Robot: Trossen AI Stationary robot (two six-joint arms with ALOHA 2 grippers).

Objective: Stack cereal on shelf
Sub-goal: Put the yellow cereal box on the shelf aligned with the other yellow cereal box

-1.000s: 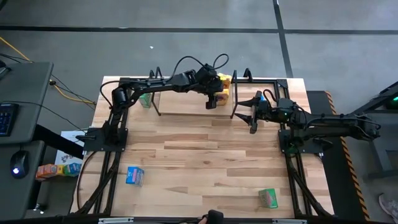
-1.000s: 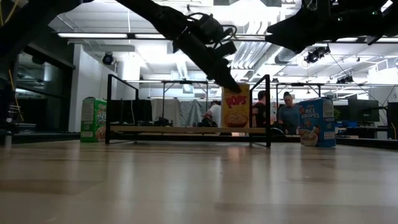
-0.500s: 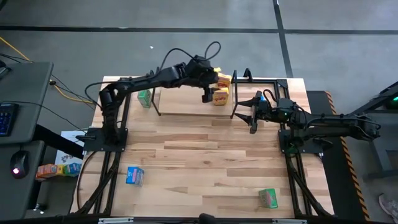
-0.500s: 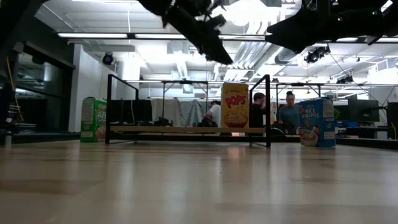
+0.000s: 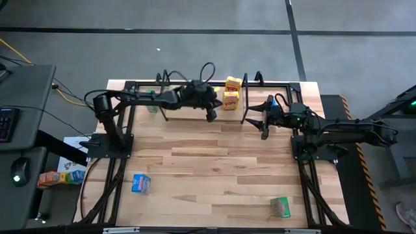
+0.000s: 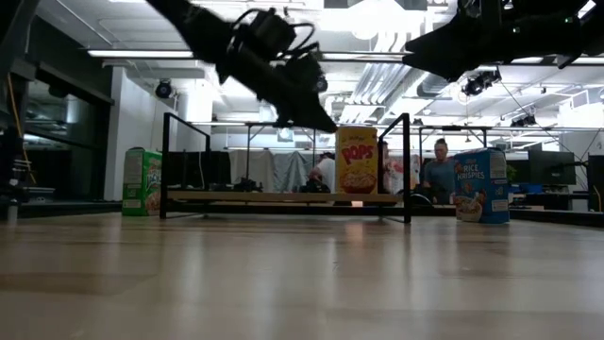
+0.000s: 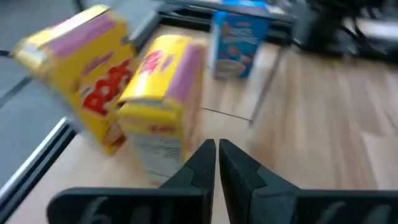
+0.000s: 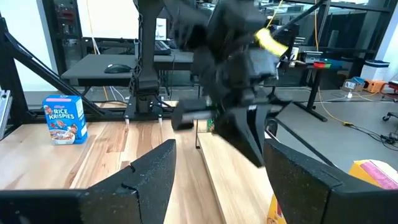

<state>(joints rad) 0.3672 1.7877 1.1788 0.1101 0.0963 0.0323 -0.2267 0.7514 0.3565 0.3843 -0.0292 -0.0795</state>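
The left gripper hangs above the pale wooden shelf plank that sits between black wire hoop uprights at the far edge of the table, its jaws pressed together and holding nothing; in the left wrist view the two dark fingers meet tip to tip. Just beyond them stand two yellow-orange cardboard mini cereal boxes: one upright at the right end of the shelf, the other just behind it toward the table's far edge, leaning in the left wrist view. The right gripper waits just right of the shelf's right upright, jaws apart and empty. A blue mini cereal box with white lettering stands upright on the table right of the shelf, behind the right arm. A green mini cereal box stands off the shelf's left end, mostly hidden under the left arm from above, plain in the low view. A second blue box lies on the near left part of the table and a second green box on the near right part, both well apart from the shelf. People show in the room behind.
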